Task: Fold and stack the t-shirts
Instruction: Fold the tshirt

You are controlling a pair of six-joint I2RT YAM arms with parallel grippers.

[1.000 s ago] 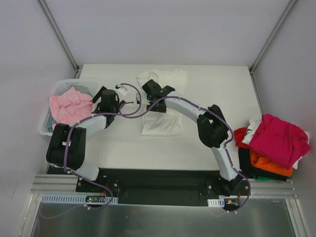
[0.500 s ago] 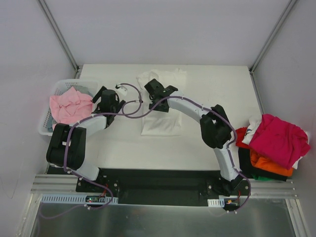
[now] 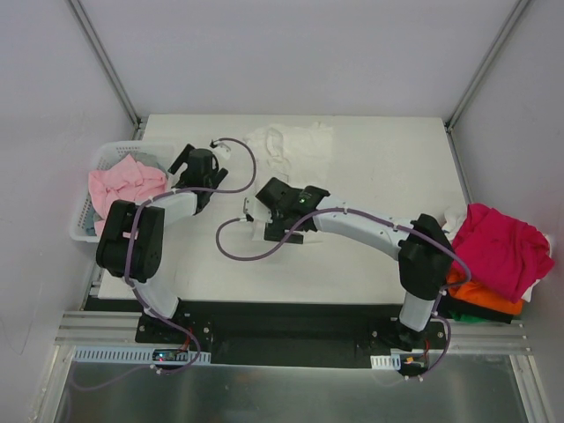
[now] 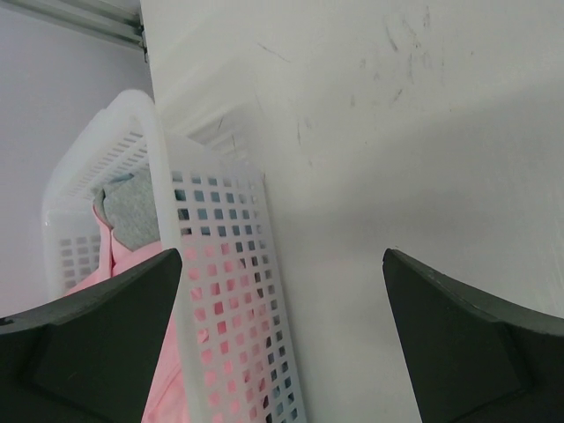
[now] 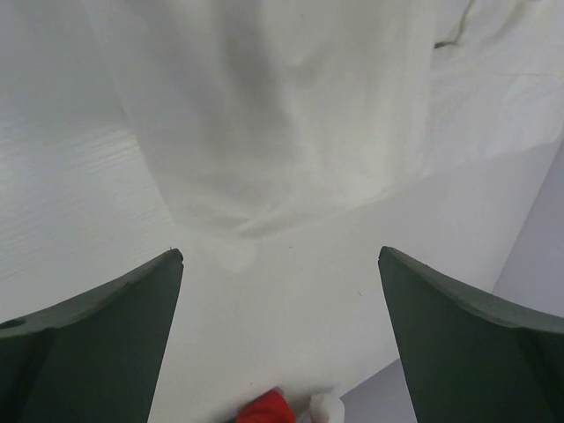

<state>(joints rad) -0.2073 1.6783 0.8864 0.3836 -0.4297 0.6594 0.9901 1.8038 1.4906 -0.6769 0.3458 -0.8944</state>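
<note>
Right gripper [image 5: 280, 256] jaws spread wide, grasping nothing; one white tee [image 5: 264, 115] lies just ahead of them, bare table [image 5: 291, 335] in the gap; left gripper [image 4: 282, 256] jaws likewise released, empty; one lattice basket [image 4: 220, 291] beside one finger, one pink tee [image 3: 123, 187] inside it; I see several more tees piled well right of right jaws: magenta [image 3: 498, 247] on top, orange [image 3: 480, 298] and dark [image 3: 454, 307] beneath. Right arm [image 3: 370, 231] stretched low, leftward across table; left arm [image 3: 132, 247] folded, forearm reaching far-left.

No readable text, label, brand, number or sign shows in any of the three views, whether on the cloth, basket or arms.
</note>
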